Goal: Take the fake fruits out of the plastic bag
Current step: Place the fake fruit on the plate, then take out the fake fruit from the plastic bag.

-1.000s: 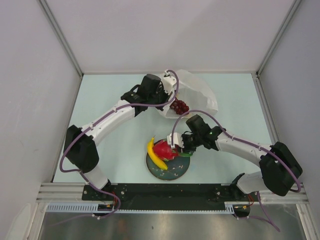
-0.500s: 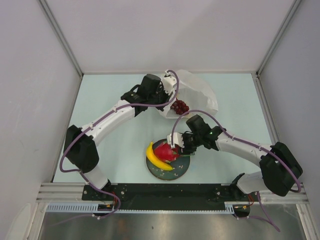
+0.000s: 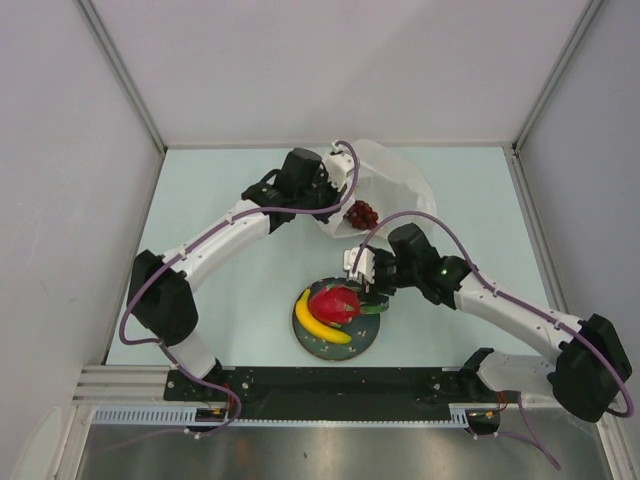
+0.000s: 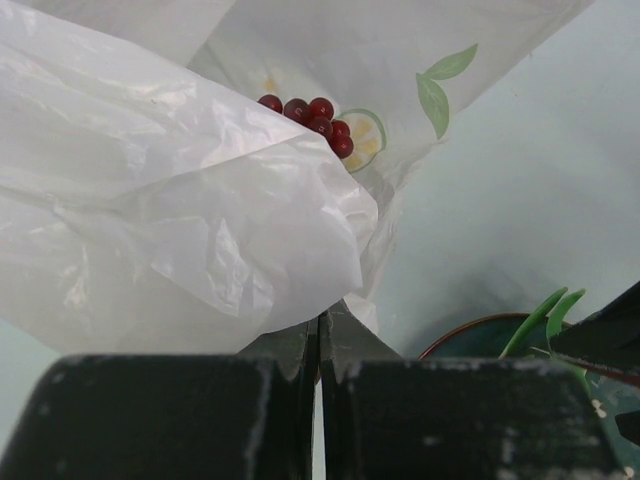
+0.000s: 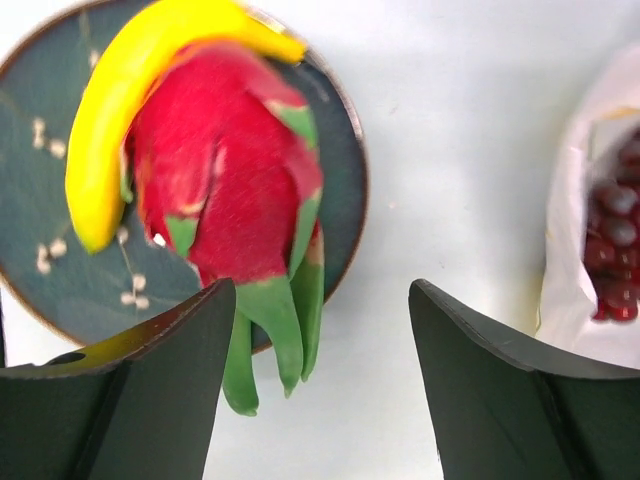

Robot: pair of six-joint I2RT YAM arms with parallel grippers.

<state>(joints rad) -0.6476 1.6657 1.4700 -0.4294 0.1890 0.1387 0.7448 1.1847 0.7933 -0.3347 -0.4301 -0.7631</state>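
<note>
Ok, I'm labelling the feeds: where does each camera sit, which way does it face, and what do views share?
Top external: above and behind the bases, looking down on the table; both arms show whole, left gripper at the plastic bag, right gripper by the plate.
Left wrist: raised, facing along the table into the bag; its shut fingers pinch the bag's edge.
Right wrist: looking down past its open fingers at the dragon fruit and banana.
Shared: both wrist views catch the grapes and the plate.

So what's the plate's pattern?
The plate is dark teal with small white blossoms and a brown rim; clearest in the right wrist view.
</note>
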